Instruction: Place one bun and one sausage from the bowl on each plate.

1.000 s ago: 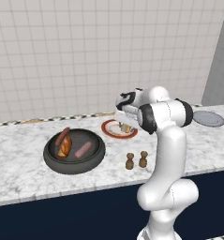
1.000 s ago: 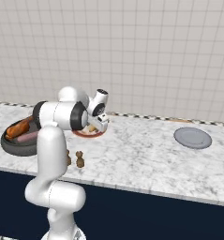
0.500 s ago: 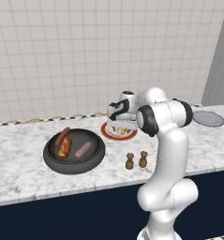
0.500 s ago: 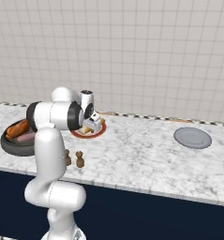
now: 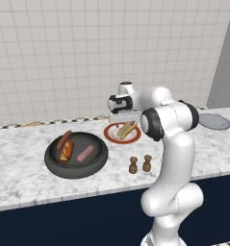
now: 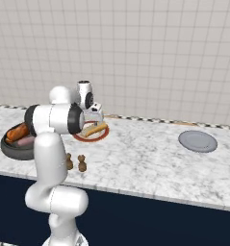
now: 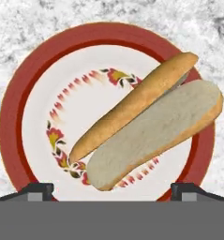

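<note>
Bowl [image 6: 13,144] was partly hidden by arm in right view. Claw [image 7: 111,190] hung spread wide, empty, above bun [image 7: 151,124] on red plate [image 7: 24,98].

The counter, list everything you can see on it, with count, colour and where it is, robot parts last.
bowl: one, dark grey-black, left on the marble counter.
bun in bowl: one, golden brown, left half of the bowl.
sausages: two, one reddish brown by the bowl's back rim, one pink to the right of the bun.
red plate: one, red rim, pale flowered centre, mid counter, below the end effector.
bun on plate: one, tan, split open, lying across the red plate.
grey plate: one, grey-blue, far right on the counter, nothing on it.
shakers: two, brown, near the counter's front edge.
arm: one, white with dark joints.
end effector: one, above the red plate, fingers apart, holding nothing.
</note>
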### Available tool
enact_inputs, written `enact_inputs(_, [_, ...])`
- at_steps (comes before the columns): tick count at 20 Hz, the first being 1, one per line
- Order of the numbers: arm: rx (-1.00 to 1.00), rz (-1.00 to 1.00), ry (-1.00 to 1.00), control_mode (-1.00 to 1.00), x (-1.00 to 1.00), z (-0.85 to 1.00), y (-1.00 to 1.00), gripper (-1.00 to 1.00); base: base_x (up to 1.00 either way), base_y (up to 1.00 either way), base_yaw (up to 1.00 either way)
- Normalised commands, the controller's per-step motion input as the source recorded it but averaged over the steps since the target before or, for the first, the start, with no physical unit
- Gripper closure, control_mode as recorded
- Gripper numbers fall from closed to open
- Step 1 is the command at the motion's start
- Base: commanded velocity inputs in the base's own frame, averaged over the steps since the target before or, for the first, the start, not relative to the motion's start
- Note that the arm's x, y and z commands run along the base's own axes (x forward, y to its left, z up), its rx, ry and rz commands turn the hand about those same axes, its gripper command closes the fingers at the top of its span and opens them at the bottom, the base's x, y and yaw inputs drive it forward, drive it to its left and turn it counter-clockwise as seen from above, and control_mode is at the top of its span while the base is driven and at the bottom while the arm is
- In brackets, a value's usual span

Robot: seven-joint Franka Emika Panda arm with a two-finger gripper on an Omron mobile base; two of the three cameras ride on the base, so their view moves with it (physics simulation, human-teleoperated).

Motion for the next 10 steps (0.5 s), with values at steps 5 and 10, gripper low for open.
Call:
enact_inputs(5, [0.03,0.13,-0.02,-1.00,-0.96,0.72,-0.06,-1.00,0.00,0.00,0.00])
enact_inputs(10, [0.00,0.17,-0.05,-1.00,-1.00,0.66,0.68,-1.00,0.00,0.00,0.00])
